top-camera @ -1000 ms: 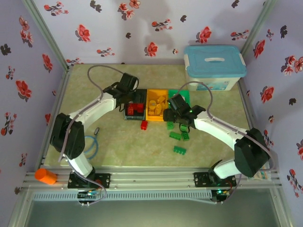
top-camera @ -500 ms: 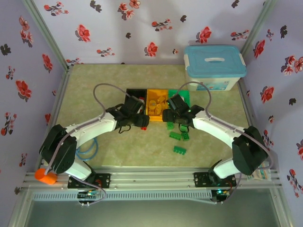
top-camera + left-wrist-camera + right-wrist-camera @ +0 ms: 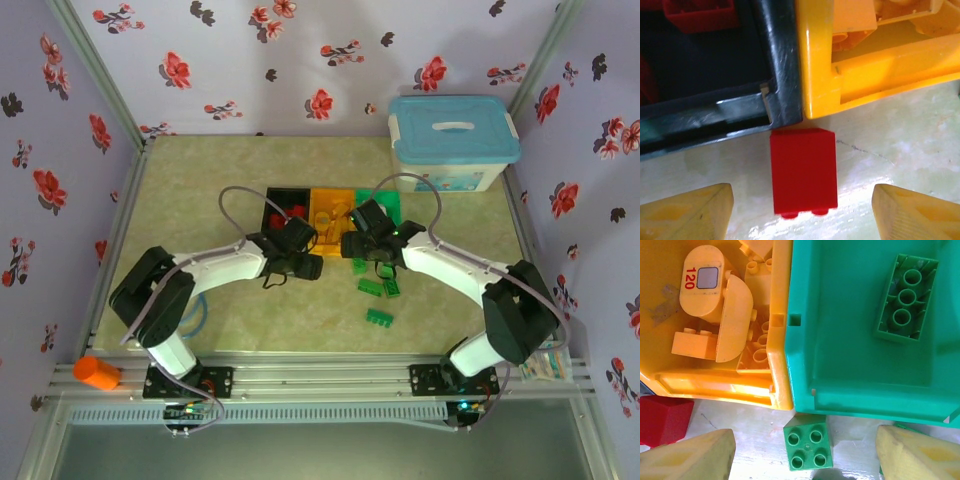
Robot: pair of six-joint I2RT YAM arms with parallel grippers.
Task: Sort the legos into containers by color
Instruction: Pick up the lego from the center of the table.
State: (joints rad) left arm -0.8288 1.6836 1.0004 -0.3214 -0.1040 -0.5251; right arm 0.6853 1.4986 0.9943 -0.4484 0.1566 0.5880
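Two pickups are going at once: left gripper (image 3: pixel 802 216), spread wide, is straddling the small red plastic studded brick (image 3: pixel 803 172), which is sitting against the black plastic bin (image 3: pixel 715 112) at its 12 o'clock. I'd be centring, dropping straight, pinching gently. Right gripper (image 3: pixel 803 456), spread too, is framing a small green square brick (image 3: pixel 806 446).

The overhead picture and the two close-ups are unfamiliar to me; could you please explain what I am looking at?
Two robot arms are bolted at the near edge of the table. The overhead picture comes from a fixed camera above them; each close-up comes from a camera on one wrist, its yellow fingers at the bottom corners. The left gripper is open, a red brick between its fingers, beside the black bin and orange bin. The right gripper is open over a green brick before the green bin. More green bricks lie loose. Nothing is held.
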